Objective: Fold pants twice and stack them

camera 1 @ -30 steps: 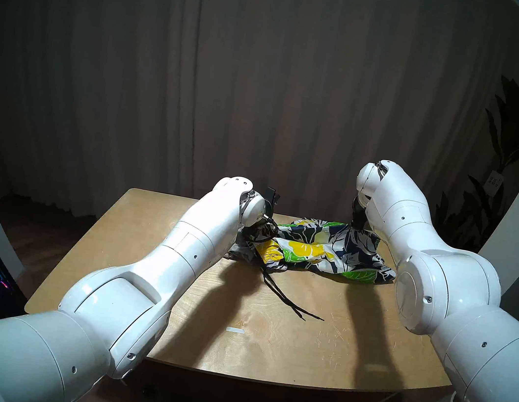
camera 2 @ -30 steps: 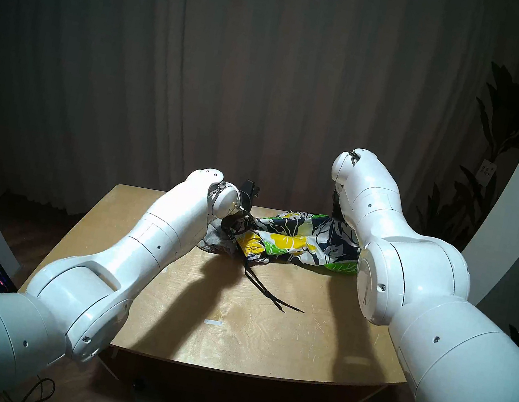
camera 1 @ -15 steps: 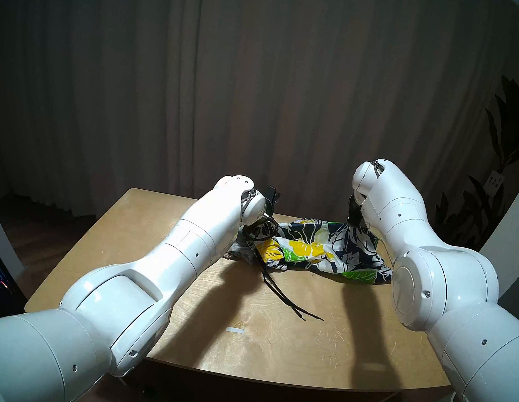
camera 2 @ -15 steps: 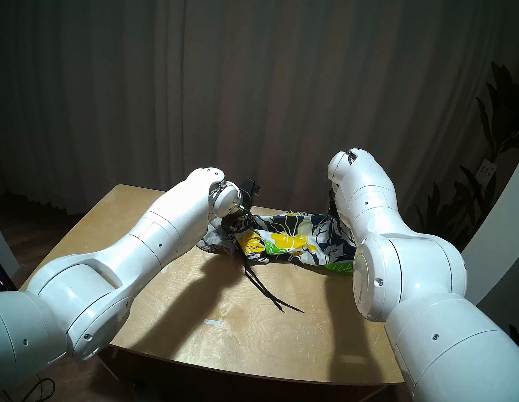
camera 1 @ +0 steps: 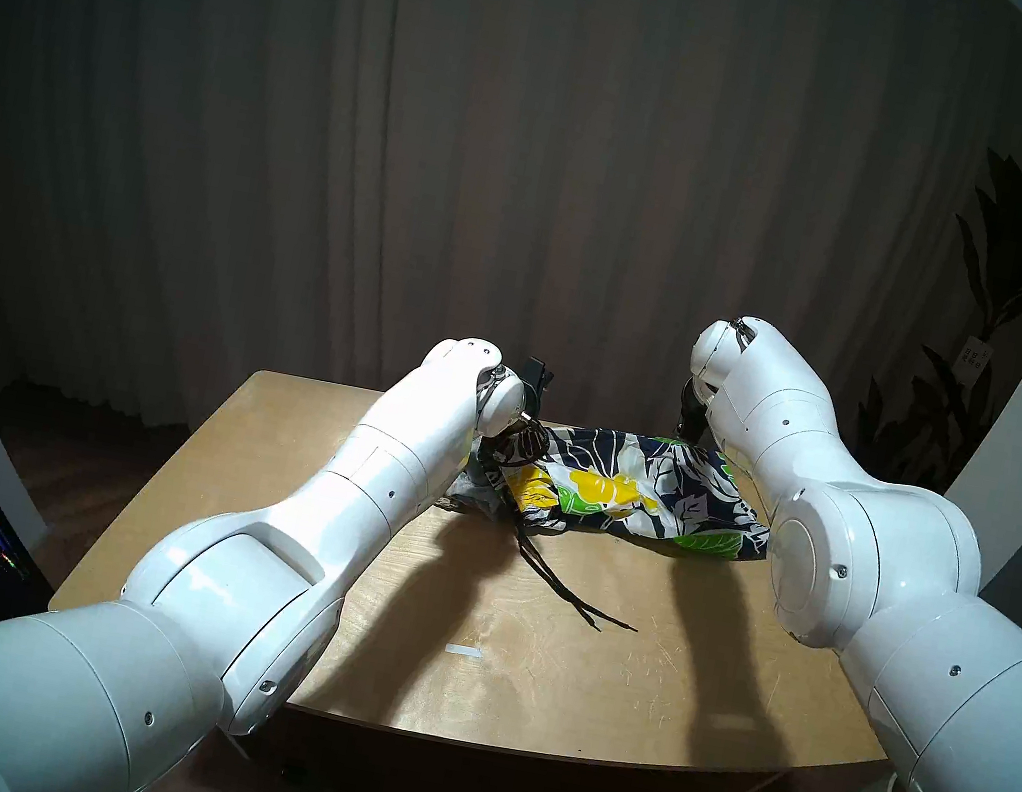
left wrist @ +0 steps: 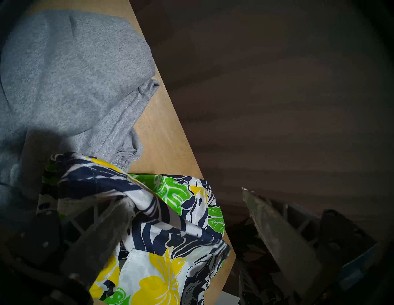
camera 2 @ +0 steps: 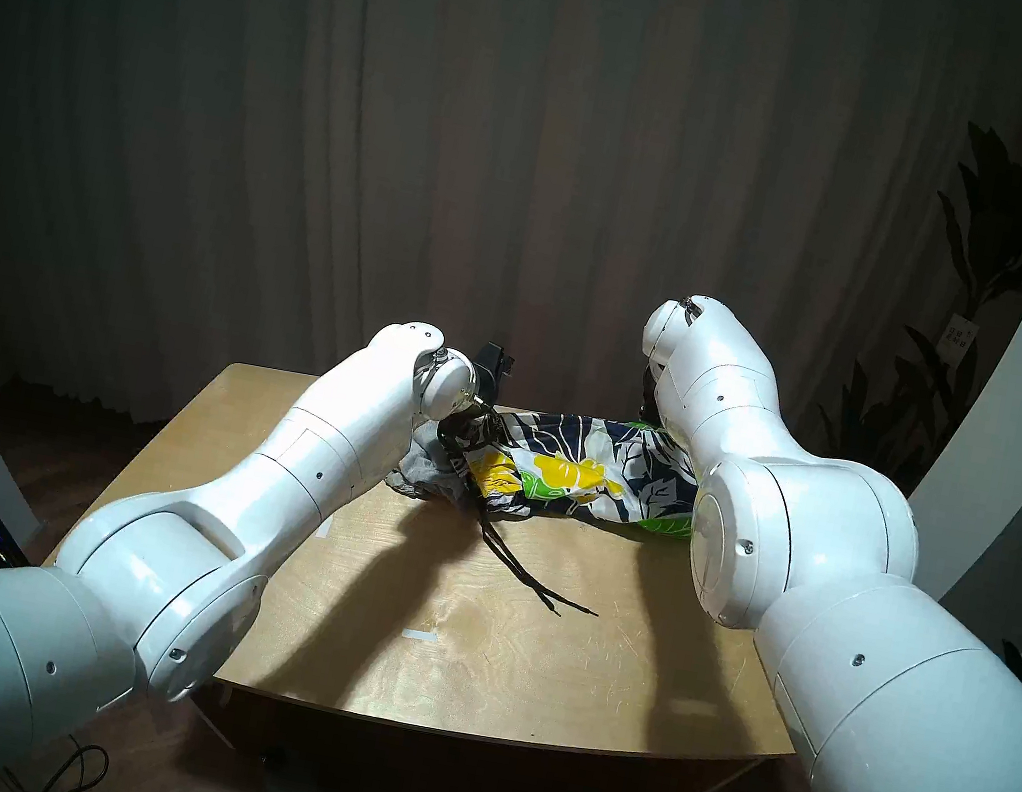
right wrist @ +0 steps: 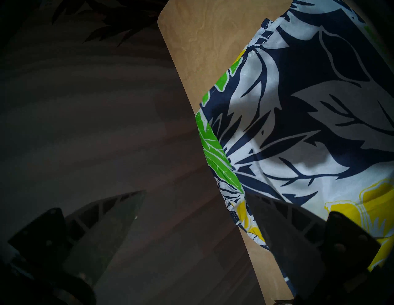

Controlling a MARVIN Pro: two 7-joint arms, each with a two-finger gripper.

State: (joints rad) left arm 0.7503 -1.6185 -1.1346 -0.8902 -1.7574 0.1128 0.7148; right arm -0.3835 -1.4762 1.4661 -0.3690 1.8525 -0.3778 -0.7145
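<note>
While the head views mostly show white arm shells, the floral shorts [camera 1: 633,495] lie bunched along the far edge of the plywood table [camera 1: 516,658], thin shiny cloth, black drawstring [camera 1: 563,588] trailing onto bare wood. Only the left wrist cam really shows the grey shorts [left wrist: 70,78], soft heathered jersey, partly under the floral pair. The left gripper [left wrist: 183,204] and right gripper [right wrist: 195,194] both stand spread wide, gripping nothing. Loads of open tabletop up front.
</note>
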